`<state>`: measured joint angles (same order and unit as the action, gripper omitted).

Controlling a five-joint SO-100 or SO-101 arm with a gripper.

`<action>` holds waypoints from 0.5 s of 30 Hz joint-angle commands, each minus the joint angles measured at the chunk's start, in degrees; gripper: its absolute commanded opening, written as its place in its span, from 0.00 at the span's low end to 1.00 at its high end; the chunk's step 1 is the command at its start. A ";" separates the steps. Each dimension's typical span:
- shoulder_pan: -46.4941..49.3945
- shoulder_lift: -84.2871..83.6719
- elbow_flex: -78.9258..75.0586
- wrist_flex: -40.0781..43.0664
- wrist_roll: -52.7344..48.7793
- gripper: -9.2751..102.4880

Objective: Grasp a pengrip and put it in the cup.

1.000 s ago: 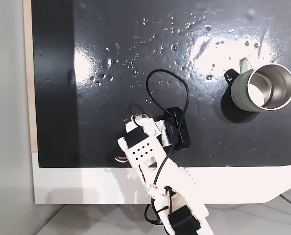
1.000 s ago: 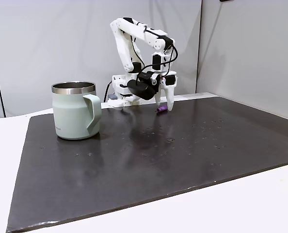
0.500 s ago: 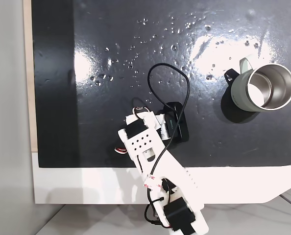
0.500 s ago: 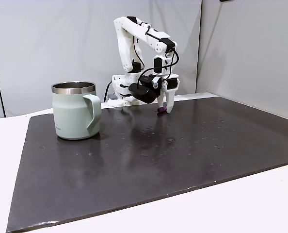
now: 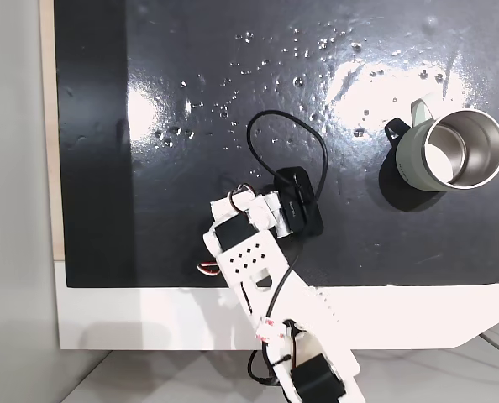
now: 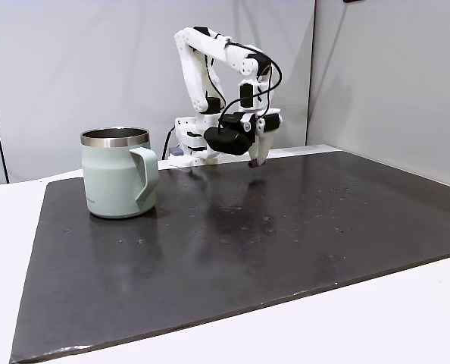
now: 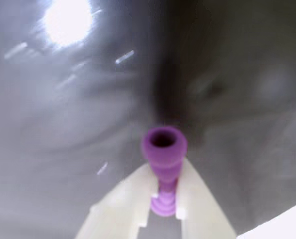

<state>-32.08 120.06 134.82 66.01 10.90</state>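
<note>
Gripper (image 7: 164, 196) clamped on 1 pengrip (image 7: 163, 149), seemingly lifted off mat (image 6: 285, 227), 1 cup (image 6: 117, 173) apart.

One fixed view looks straight down on the dark mat (image 5: 149, 210), with the arm's base at the bottom edge and the cup (image 5: 451, 151) at the right. Another fixed view stands low at the mat's opposite side, facing the arm (image 6: 217, 91) across the mat (image 6: 285, 235), so the cup (image 6: 119, 174) falls left. The wrist view looks from very near along the gripper (image 7: 163, 199) at the blurred mat (image 7: 63, 124). Both fixed views share mat, cup and arm.
</note>
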 commanded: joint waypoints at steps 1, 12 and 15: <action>2.37 8.35 -3.69 4.48 -5.54 0.08; 22.32 18.81 -16.61 16.70 -36.47 0.08; 30.85 18.02 -20.13 19.34 -45.79 0.08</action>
<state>-8.79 137.02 120.23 82.97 -25.40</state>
